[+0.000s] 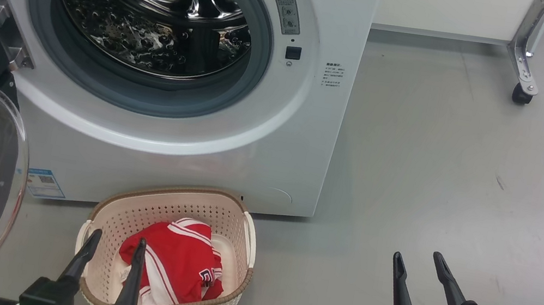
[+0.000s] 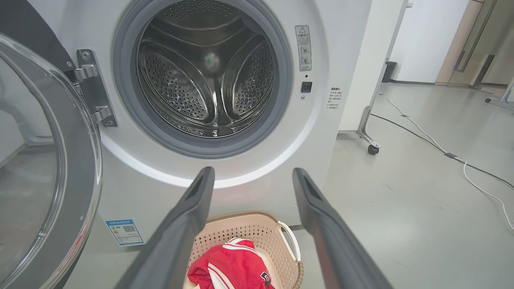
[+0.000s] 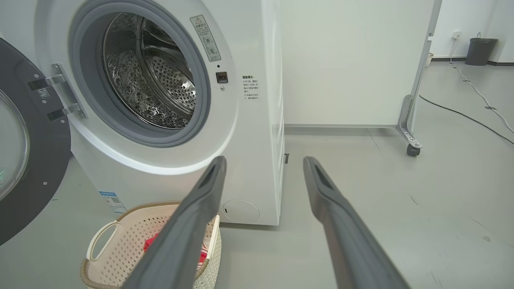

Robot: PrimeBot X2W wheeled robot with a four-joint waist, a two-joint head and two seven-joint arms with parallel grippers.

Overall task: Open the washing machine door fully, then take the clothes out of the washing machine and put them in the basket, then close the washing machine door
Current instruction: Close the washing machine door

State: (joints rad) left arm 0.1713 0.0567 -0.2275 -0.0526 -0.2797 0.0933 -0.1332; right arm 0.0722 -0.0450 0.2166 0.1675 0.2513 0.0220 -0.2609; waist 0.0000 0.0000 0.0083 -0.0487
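Clothes (image 1: 176, 261) lie in the basket (image 1: 177, 189) below the released left gripper (image 1: 120, 236), the released right gripper (image 1: 418, 255) well apart.

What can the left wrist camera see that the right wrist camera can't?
Left wrist view: the drum seen straight on to its back, and a tan doorway far off on the right. Right wrist view: the side wall of the washing machine. Both: the open washing machine door, the basket holding the red clothes, and open fingers.
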